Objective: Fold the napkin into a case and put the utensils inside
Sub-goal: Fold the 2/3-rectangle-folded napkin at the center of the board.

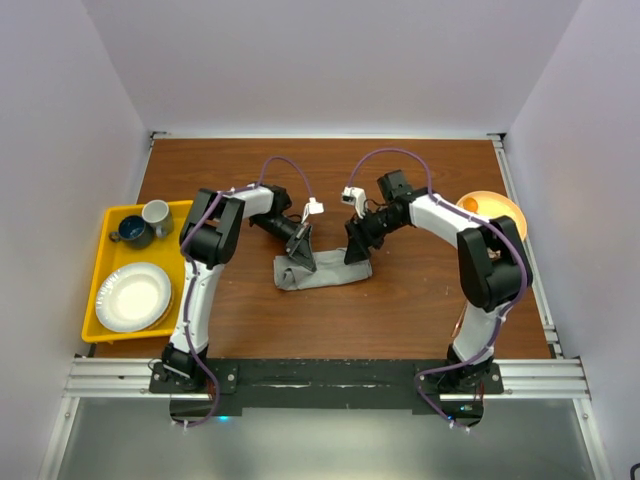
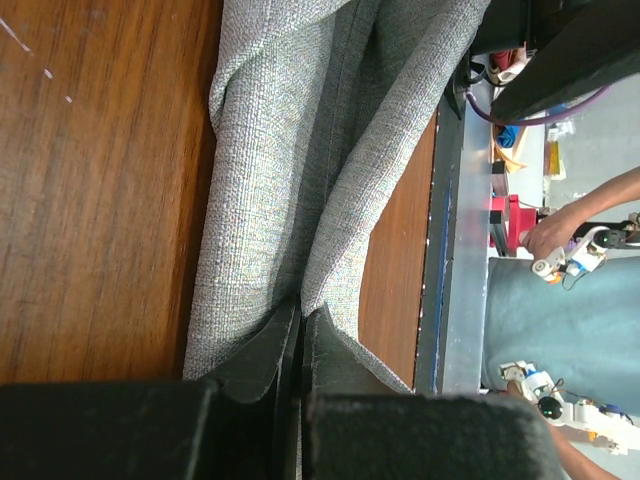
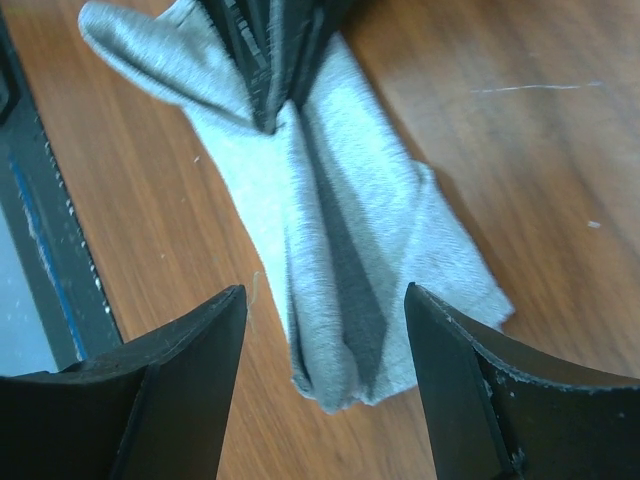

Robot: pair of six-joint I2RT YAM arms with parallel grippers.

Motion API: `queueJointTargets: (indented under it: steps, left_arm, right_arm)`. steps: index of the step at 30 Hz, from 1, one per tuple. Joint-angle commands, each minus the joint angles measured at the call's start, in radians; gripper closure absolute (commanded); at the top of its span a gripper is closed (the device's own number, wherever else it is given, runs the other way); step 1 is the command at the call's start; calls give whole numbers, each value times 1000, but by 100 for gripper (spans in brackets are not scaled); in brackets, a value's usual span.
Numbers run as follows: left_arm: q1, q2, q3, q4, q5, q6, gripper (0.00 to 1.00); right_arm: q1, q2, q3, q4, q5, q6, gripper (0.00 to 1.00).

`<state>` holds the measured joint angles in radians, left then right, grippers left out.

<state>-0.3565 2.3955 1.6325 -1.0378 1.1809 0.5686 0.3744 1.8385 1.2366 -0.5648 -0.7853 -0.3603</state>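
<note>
Napkin point(image 1: 325, 272) lies bunched into a long, creased strip in the middle of the bench point(image 1: 420, 310), between our arms. Soft, thin and light, it sags wherever we lift it, so we judge an edge or corner the best place to pinch. Our left hand point(image 2: 300, 322) is clenched on a fold at one end. Our right hand point(image 3: 325, 300) hangs released over the other end.

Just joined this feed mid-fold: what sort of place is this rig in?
Probably a lab test cell: a wooden table boxed in by plain white walls, an aluminium mounting rail, and a yellow tray of dishes.
</note>
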Motion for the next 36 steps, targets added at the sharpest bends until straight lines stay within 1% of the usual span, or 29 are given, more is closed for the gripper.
queueJointTargets:
  steps: [1, 3, 6, 7, 10, 11, 13, 14, 15, 16, 17, 19, 20, 22, 23, 24, 25, 26, 28, 30, 31, 32, 33, 36]
  left_arm:
    - [11, 54, 0, 45, -165, 59, 100]
    - [11, 56, -5, 44, -161, 57, 100]
    - [11, 54, -10, 50, -159, 50, 100]
    - [11, 53, -11, 51, -161, 51, 100]
    - [13, 47, -14, 53, -156, 53, 100]
    - [13, 45, -16, 56, -153, 51, 100]
    - [14, 39, -17, 59, -144, 53, 100]
    - [16, 33, -16, 59, -136, 59, 100]
    - [19, 27, -14, 61, -127, 66, 99]
    - [21, 4, -14, 59, -103, 73, 93]
    - [27, -13, -16, 59, -89, 91, 78]
    - [30, -83, -16, 62, -61, 111, 68]
    - [31, -108, -16, 65, -58, 120, 62]
    - [34, -191, -19, 90, -53, 108, 57]
    - [43, -222, -32, 110, -56, 88, 52]
    - [48, -284, -48, 175, -66, 61, 50]
    - [56, -315, -63, 208, -79, 6, 48]
    - [69, -344, -89, 229, -90, -4, 46]
    - [76, -424, -112, 264, -144, -3, 40]
    - [76, -507, -169, 286, -197, 19, 38]
    - [74, -533, -193, 323, -222, 19, 34]
    - [74, -556, -247, 346, -246, 20, 32]
    - [74, -594, -275, 360, -289, 30, 26]
    - [54, -657, -364, 413, -387, 86, 24]
  right_arm:
    - [30, 8, 15, -55, -55, -83, 32]
    - [34, 24, 4, -44, -34, -86, 32]
    - [40, 41, -11, -5, 4, -74, 38]
    - [41, 44, -15, 9, 30, -65, 48]
    - [40, 45, -25, 52, 72, -28, 63]
    - [41, 48, -26, 58, 77, -17, 71]
    - [40, 57, -29, 71, 98, -3, 78]
    - [41, 62, -31, 74, 110, 12, 87]
    - [40, 67, -31, 78, 119, 18, 91]
    - [40, 82, -29, 75, 127, 23, 96]
    - [41, 88, -29, 74, 142, 30, 100]
    - [41, 103, -26, 69, 152, 37, 100]
    - [40, 113, -28, 72, 164, 52, 100]
    - [40, 134, -22, 74, 172, 60, 100]
    - [40, 142, -22, 77, 181, 72, 100]
    - [40, 145, -17, 80, 184, 75, 100]
    - [40, 148, -16, 80, 187, 77, 100]
    - [41, 153, -16, 82, 190, 83, 100]
    - [41, 157, -8, 79, 192, 84, 100]
    - [41, 160, -3, 77, 190, 89, 100]
    - [41, 162, -2, 75, 187, 90, 100]
    - [40, 163, 1, 72, 185, 95, 100]
    - [40, 171, 7, 71, 182, 98, 100]
    - [40, 176, 14, 65, 178, 106, 100]
